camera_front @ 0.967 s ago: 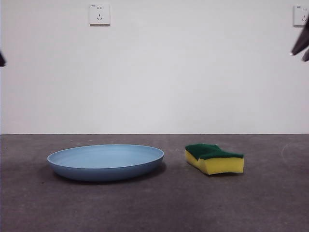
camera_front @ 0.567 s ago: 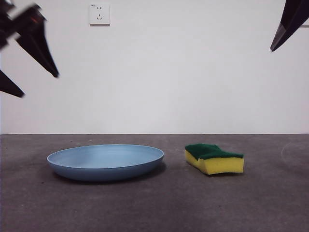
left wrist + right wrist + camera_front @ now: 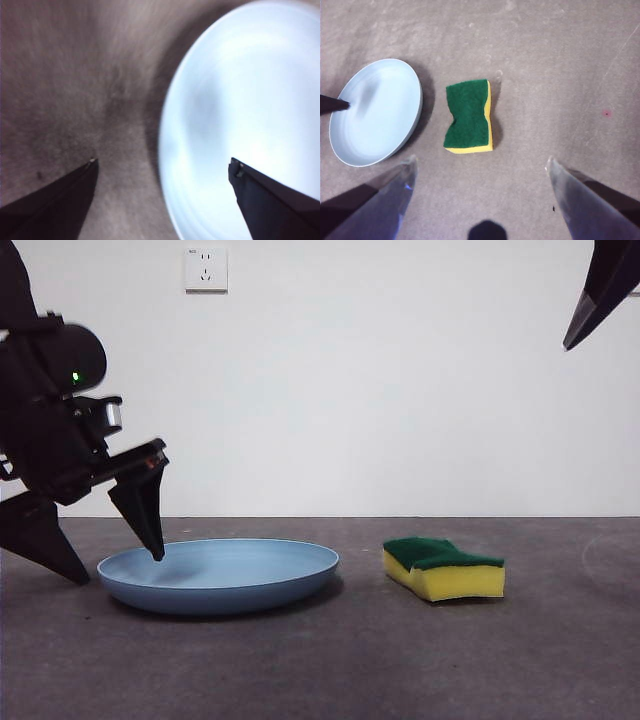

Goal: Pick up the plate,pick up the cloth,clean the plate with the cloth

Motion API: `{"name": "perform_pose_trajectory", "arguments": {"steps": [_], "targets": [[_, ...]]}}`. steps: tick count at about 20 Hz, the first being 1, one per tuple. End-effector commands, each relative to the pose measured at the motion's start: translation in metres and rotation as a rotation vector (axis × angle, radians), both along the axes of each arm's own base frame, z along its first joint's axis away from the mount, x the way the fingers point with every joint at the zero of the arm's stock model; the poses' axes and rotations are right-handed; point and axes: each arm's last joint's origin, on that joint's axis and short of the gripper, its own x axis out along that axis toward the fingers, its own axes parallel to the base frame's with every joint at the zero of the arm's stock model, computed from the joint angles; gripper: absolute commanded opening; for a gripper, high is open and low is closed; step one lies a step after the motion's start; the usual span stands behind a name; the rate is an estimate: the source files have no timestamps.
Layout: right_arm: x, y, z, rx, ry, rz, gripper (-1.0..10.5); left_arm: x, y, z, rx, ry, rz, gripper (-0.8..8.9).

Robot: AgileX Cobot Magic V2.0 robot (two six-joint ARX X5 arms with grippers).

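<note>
Beside plate [image 3: 250,580], cloth [image 3: 445,568] unobstructed.

My left gripper [image 3: 115,565] straddles the plate's [image 3: 240,575] left rim. The cloth [image 3: 445,568] lies just right of the plate, on the table [image 3: 330,670].

Light-blue plate [image 3: 218,575] lies flat beside yellow-green sponge [image 3: 444,568]
</note>
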Motion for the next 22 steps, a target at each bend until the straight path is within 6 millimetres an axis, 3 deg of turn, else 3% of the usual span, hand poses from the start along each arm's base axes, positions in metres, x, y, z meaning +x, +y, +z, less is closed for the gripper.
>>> {"name": "perform_pose_trajectory", "arguments": {"steps": [1,2,5,12,16,19,22], "targets": [[0.0,0.0,0.001,-0.004,-0.008,0.007,4.4,0.002,-0.005,-0.011,0.011,0.013,-0.022,4.25],[0.0,0.0,0.001,-0.003,-0.008,0.007,4.4,0.002,-0.007,-0.012,0.013,0.014,-0.026,3.45],[0.0,0.0,0.001,-0.002,-0.007,0.005,4.4,0.002,-0.011,-0.011,0.02,-0.002,-0.065,-0.24],[0.001,0.001,0.002,-0.019,-0.024,0.027,4.4,0.0,-0.015,-0.004,0.044,-0.036,-0.069,-0.08],[0.014,0.012,0.006,-0.045,-0.023,0.096,4.4,-0.013,-0.014,0.042,0.018,-0.169,-0.072,-0.08],[0.041,0.032,0.004,-0.097,0.008,0.2,4.4,-0.036,-0.008,0.087,-0.004,-0.29,-0.068,-0.08],[0.074,0.049,-0.011,-0.155,0.088,0.224,4.4,-0.063,-0.002,0.119,-0.002,-0.359,-0.056,-0.08]]}}
